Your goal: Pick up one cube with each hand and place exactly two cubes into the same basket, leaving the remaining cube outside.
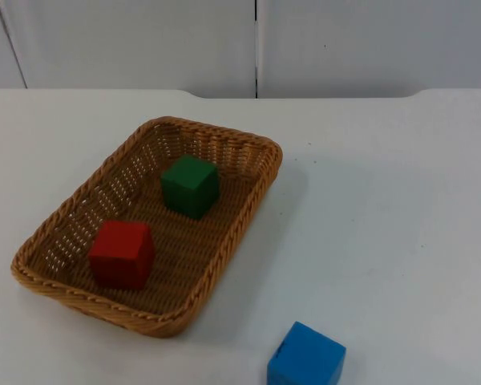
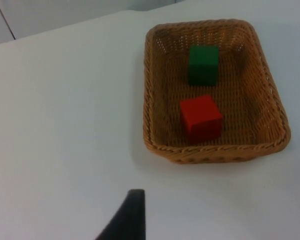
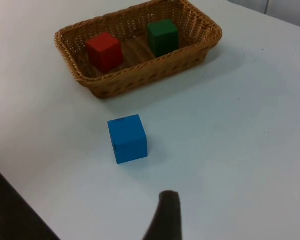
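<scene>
One white table top (image 1: 385, 200) against a grey partition wall (image 1: 144, 40).

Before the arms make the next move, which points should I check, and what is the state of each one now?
1. Red cube inside the basket: ok.
2. Green cube inside the same basket: ok.
3. Exactly two cubes in the basket: ok.
4. Blue cube outside, on the table, apart from the basket: ok.
5. Cubes in the basket not touching: ok.
6. Left and right gripper open: cannot tell.
</scene>
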`<move>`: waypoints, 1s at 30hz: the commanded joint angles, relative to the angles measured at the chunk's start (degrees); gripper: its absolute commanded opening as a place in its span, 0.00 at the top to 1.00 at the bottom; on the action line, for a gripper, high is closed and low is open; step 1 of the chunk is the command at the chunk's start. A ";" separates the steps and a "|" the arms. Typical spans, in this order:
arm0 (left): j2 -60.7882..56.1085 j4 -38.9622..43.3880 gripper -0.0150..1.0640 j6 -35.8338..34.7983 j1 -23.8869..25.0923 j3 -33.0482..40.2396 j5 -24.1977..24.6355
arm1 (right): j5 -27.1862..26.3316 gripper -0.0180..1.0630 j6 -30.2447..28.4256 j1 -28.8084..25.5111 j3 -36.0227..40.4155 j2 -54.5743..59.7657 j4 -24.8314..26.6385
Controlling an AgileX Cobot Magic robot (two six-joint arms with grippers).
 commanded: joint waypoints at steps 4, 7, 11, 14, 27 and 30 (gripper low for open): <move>-0.26 0.54 0.01 -0.25 0.14 0.29 -0.59 | -0.02 0.22 0.23 -0.04 0.05 -0.24 0.19; -0.26 0.83 0.01 -0.25 0.14 0.29 -0.68 | -0.02 0.08 0.23 -0.04 0.05 -0.24 0.19; -0.26 1.79 0.01 -0.25 0.14 0.29 -1.23 | -0.02 0.01 0.23 -0.04 0.05 -0.24 0.19; -0.26 2.00 0.01 -0.25 0.14 0.29 -1.25 | -0.02 0.02 0.23 -0.04 0.05 -0.24 0.19; -0.26 0.73 0.01 -0.37 0.14 0.29 -0.76 | -0.02 0.02 0.23 -0.04 0.05 -0.24 0.19; -0.26 0.73 0.01 -0.37 0.14 0.29 -0.76 | -0.02 0.02 0.23 -0.04 0.05 -0.24 0.19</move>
